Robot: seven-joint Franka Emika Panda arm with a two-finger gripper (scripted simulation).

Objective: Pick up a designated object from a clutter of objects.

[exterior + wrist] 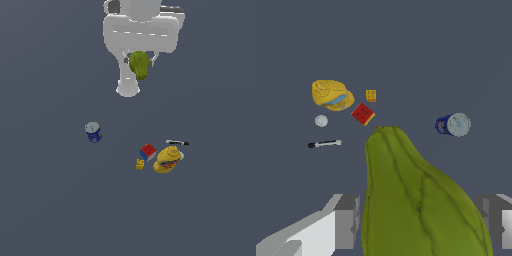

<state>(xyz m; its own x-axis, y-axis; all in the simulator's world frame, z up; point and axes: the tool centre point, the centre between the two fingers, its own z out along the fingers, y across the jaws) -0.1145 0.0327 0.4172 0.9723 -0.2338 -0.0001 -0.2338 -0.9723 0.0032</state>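
The olive-green pear [139, 64] hangs high above the floor, held between the fingers of my gripper [139, 61], which is shut on it. In the wrist view the pear [416, 200] fills the foreground between the two grey fingers [346, 220], its narrow end pointing away toward the floor. The rest of the clutter lies far below: a blue can [93, 132], a red-blue-white cube [148, 151], a tiny yellow block [140, 164], a yellow bottle [167, 159] and a thin black-and-white stick [177, 143].
The wrist view shows the blue can [453, 125], cube [362, 114], yellow block [371, 95], bottle [332, 94], stick [325, 144] and a small white disc [321, 120] on the dark grey floor. The arm's white base [127, 87] stands behind the pear.
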